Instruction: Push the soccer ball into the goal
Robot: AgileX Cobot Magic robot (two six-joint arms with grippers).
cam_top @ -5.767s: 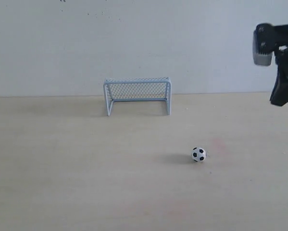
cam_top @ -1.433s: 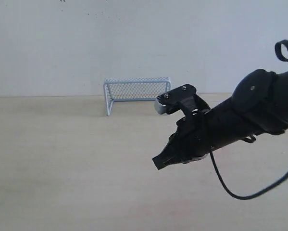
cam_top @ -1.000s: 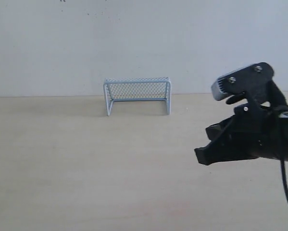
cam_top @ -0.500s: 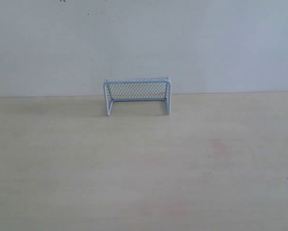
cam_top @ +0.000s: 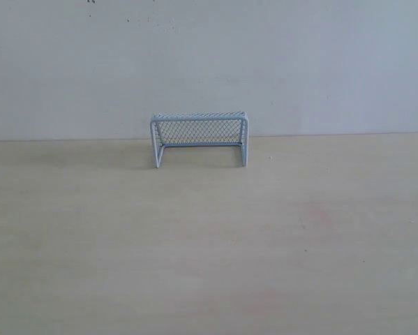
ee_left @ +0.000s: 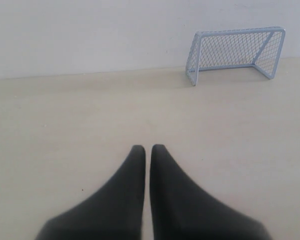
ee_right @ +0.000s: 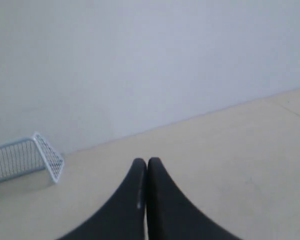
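The goal point(cam_top: 199, 139), pale blue-white with fine netting, stands at the back of the table against the wall. It also shows in the left wrist view point(ee_left: 235, 52) and the right wrist view point(ee_right: 24, 157). The soccer ball is in none of the views, and I see nothing inside the goal's mouth. My left gripper point(ee_left: 147, 146) is shut, with only a hairline gap and nothing between its black fingers. It hovers over bare table, well short of the goal. My right gripper point(ee_right: 146, 160) is shut and empty, off to the goal's side. Neither arm shows in the exterior view.
The light wooden table point(cam_top: 195, 251) runs back to a plain white wall point(cam_top: 209, 63). A faint reddish smudge point(cam_top: 315, 211) marks the table right of centre. Nothing else stands on it.
The right arm, which had swept across in front of the goal, has pulled back to the right and left the exterior view. The ball seen right of centre earlier is no longer visible.
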